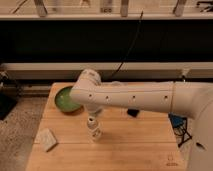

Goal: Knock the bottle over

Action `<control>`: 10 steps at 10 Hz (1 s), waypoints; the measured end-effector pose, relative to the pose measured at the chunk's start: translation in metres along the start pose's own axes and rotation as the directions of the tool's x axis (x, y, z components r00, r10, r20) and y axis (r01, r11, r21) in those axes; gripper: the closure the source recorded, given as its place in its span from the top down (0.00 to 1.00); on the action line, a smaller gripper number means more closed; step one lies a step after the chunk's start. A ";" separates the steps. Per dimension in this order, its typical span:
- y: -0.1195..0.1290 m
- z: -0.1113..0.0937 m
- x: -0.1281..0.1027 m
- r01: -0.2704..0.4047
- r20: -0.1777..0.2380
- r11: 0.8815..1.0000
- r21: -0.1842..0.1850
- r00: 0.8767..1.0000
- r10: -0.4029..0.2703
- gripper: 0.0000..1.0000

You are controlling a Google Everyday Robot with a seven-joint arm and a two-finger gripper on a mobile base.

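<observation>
We saw the robot's white wrist above the wooden table [125, 145], a little left of the table's middle and towards the front edge. The robot's white arm [130, 96] reached in from the right and crossed above the tabletop, and the gripper [96, 112] hung down from its far end, over bare table top. The arm's bulk covered most of the gripper, so we could not tell how far open it was, nor whether it had hold of anything. A green bowl [64, 100] sat at the back left of the table, well apart from the gripper, a pale flat block [47, 139] lay near the front left corner, and a small dark object [132, 113] lay to the right, below the arm.

We judged the task to be at the approach step: the gripper was over bare table, with no bottle by it. Once the gripper reached the bottle, the task would call for a sideways push high on the bottle, near the neck, where little force would topple it; a push low down would more likely slide it along the wood
</observation>
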 end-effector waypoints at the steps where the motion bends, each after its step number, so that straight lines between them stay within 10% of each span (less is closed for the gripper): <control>1: -0.001 0.000 0.000 0.005 0.001 1.000 0.001 1.000 -0.005 0.01; 10: -0.011 0.003 -0.007 0.052 0.017 0.999 0.007 0.998 -0.052 0.01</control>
